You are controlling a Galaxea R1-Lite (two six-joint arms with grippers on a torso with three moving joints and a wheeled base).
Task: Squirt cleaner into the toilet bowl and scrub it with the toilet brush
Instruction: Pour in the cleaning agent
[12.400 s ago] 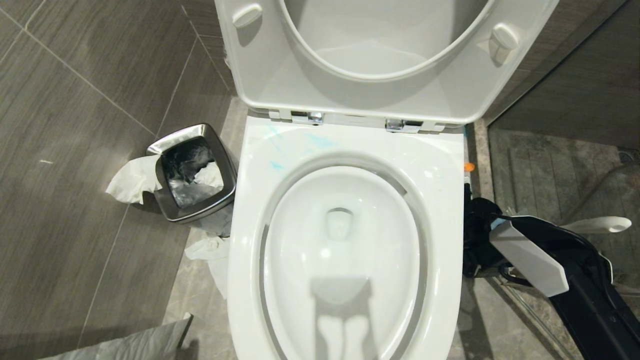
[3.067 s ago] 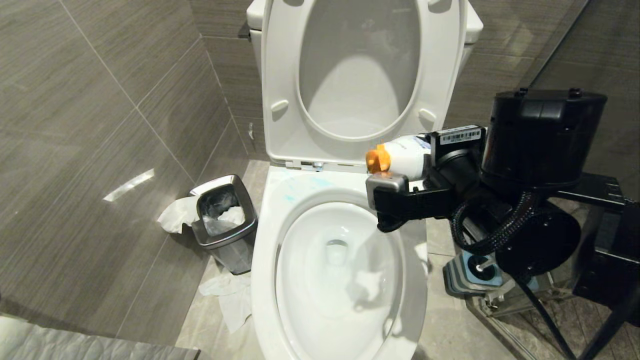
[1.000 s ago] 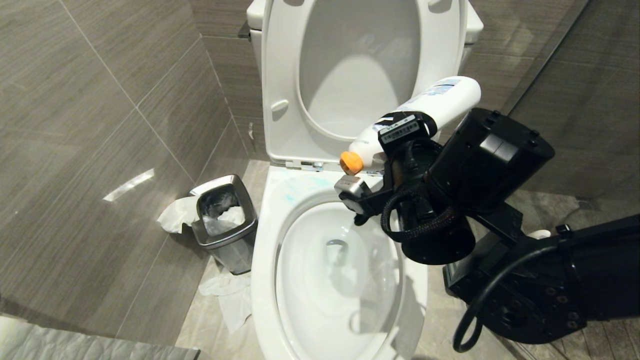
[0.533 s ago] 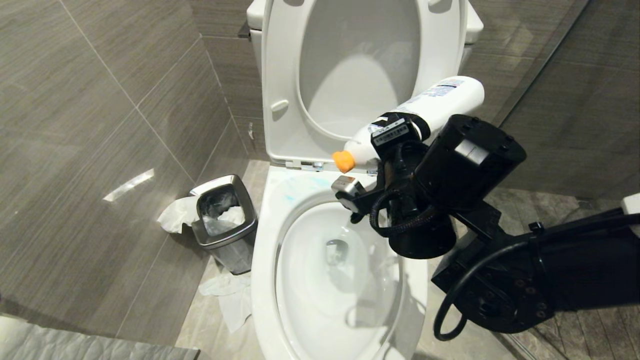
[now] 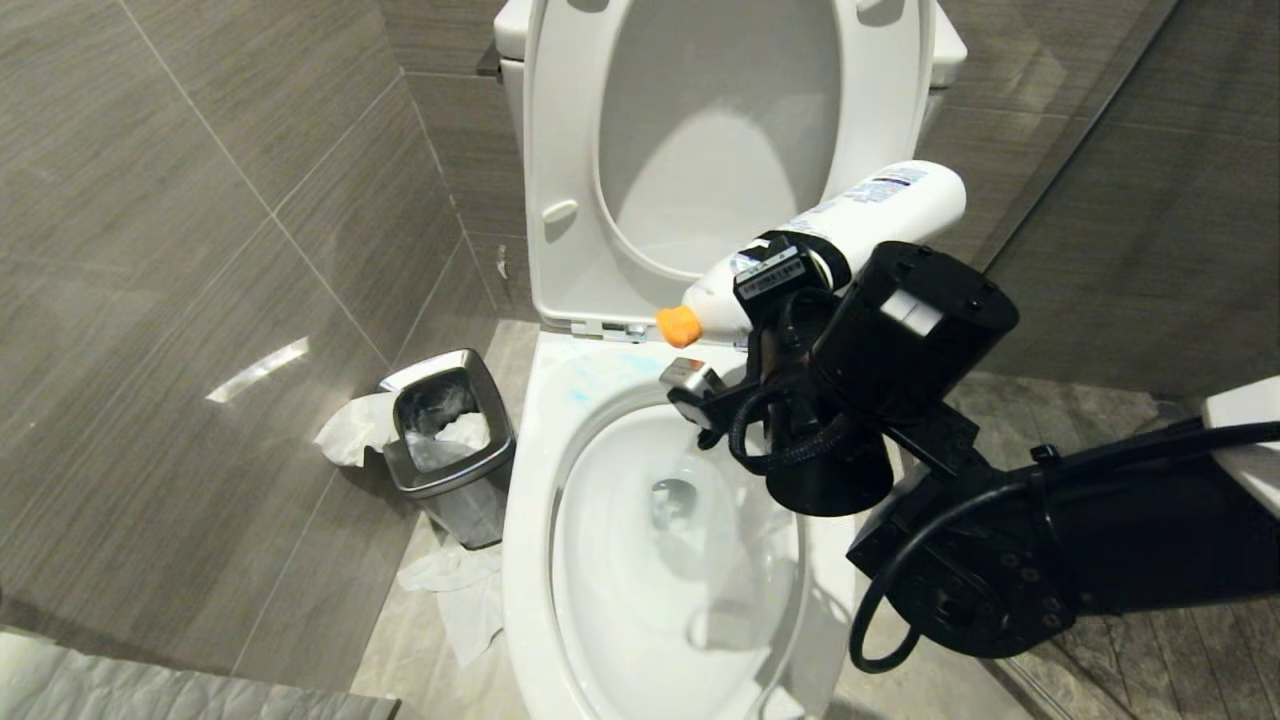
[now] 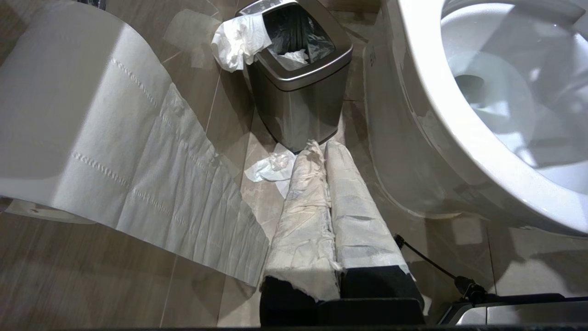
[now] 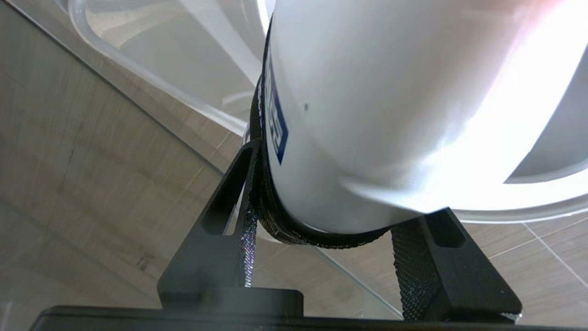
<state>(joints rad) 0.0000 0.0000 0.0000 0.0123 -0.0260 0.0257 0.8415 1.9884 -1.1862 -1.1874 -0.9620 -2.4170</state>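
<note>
The white toilet bowl [image 5: 640,590] stands open, with faint turquoise traces of cleaner [image 5: 578,396] on the back left of its rim. My right gripper [image 5: 792,268] is shut on a white bottle [image 5: 870,212]. The bottle is tilted, its orange cap [image 5: 678,326] pointing down over the back rim. In the right wrist view the bottle [image 7: 390,105] fills the gap between the black fingers [image 7: 229,207] of that gripper [image 7: 344,184]. My left gripper [image 6: 325,151] hangs low beside the bowl's outer wall [image 6: 413,151], its paper-wrapped fingers pressed together. The toilet brush is hidden.
The seat and lid [image 5: 560,150] are raised against the tank. A square steel waste bin [image 5: 445,440] with tissue stands left of the toilet, and more tissue [image 5: 460,600] lies on the floor. A hanging paper sheet [image 6: 115,138] is near the left gripper. A glass partition [image 5: 1100,120] stands at the right.
Over the last second the right arm carried the tilted bottle a little to the left, bringing the orange cap further over the back rim. The left gripper has not moved.
</note>
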